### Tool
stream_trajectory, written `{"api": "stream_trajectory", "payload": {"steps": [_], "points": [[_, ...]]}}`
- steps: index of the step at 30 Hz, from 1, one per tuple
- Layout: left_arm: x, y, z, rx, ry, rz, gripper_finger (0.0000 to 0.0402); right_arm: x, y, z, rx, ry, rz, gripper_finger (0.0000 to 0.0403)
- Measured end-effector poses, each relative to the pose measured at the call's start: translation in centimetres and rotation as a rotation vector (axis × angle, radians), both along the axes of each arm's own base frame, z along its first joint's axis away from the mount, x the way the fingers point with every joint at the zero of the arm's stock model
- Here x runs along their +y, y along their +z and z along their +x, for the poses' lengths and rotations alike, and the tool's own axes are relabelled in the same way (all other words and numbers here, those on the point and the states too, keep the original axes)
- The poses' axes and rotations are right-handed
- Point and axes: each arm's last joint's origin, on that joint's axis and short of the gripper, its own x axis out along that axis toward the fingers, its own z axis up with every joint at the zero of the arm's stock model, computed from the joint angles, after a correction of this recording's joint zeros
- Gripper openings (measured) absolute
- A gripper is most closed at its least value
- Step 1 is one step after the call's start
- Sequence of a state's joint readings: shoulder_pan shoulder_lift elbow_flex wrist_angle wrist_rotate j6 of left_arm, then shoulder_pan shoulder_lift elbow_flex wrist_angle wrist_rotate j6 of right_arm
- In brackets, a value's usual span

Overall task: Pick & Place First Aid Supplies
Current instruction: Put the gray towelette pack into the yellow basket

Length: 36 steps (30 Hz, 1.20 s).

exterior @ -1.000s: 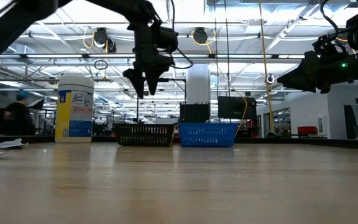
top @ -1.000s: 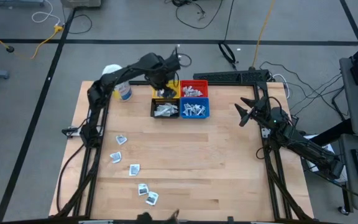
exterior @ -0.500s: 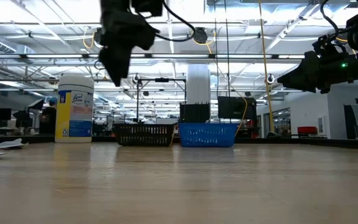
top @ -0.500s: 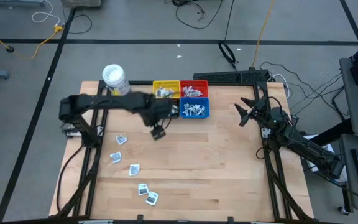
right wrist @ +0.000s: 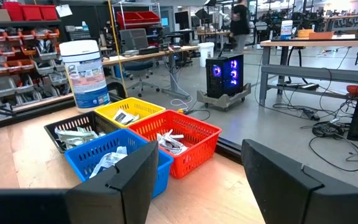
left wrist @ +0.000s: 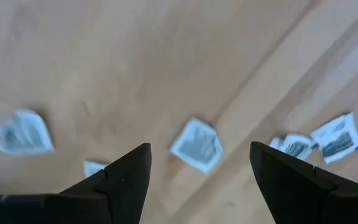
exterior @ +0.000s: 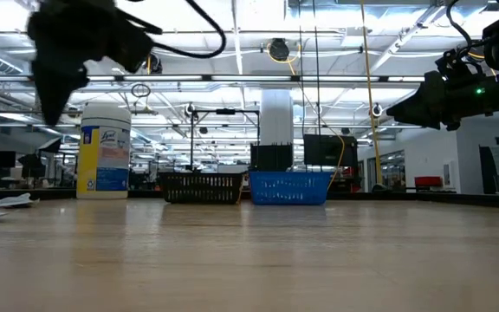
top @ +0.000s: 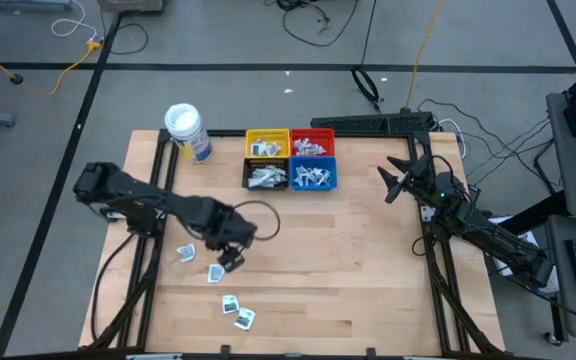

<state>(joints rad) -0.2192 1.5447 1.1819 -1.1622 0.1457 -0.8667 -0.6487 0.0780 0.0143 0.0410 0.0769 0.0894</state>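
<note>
Hovering my left gripper [top: 230, 260], fingers apart and empty, over a first aid packet [left wrist: 196, 144] on the table [top: 368, 270] | packet looks light, thin, crinkly | I judge pinching its raised edge best

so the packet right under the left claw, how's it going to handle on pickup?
Probably floppy and very light: the packet looks thin and slightly crumpled. It lies flat on the table, so the open left claw may struggle to get under an edge and could slide it instead.
</note>
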Motion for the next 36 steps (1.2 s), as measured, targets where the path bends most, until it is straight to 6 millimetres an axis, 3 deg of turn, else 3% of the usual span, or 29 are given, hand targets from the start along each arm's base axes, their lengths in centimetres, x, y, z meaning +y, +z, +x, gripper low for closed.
{"api": "stream_trajectory", "payload": {"steps": [6,12,23,29,32,36], "points": [[-2.7,-0.6,-1.1,0.053,0.032,-0.024,0.0274,0.0,0.0,0.0,0.000,0.000,0.000,0.0228],[-4.2,-0.9,-1.7,0.066,0.053,-0.017,0.0273,0.0,0.0,0.0,0.000,0.000,0.000,0.0228],[-5.9,-7.3,-2.4,0.139,0.102,0.050,0.0273,0.0,0.0,0.0,0.000,0.000,0.000,0.0228],[-6.7,-9.7,-1.8,0.126,0.088,0.054,0.0272,0.0,0.0,0.0,0.000,0.000,0.000,0.0228],[-6.7,-10.0,-1.7,0.130,0.071,0.056,0.0254,0.0,0.0,0.0,0.000,0.000,0.000,0.0228],[-6.5,-10.1,-1.5,0.130,0.053,0.056,0.0194,0.0,0.0,0.0,0.000,0.000,-0.001,0.0228]]}}
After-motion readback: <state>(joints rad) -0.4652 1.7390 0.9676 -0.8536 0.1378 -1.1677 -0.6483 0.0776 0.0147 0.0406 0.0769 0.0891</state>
